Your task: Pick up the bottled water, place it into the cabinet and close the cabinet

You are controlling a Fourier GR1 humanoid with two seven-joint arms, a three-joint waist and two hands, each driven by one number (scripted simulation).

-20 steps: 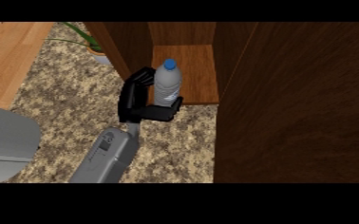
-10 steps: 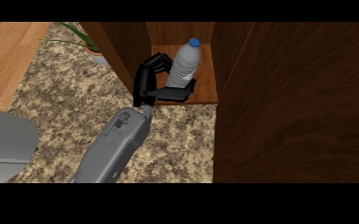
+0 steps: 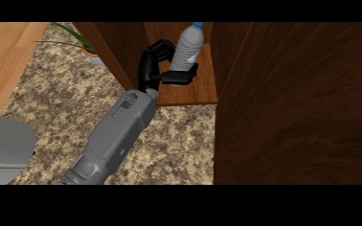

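I see one robot hand (image 3: 157, 67) on a grey forearm coming in from the lower left, so I log it as the left; its fingers and thumb are curled round the bottled water (image 3: 186, 52). The bottle leans to the right, blue cap on top, inside the open wooden cabinet (image 3: 191, 93), over its shelf board. The cabinet door (image 3: 290, 105) stands open at the right. A potted plant (image 3: 84, 45) sits on the speckled tabletop (image 3: 63, 105) at left.
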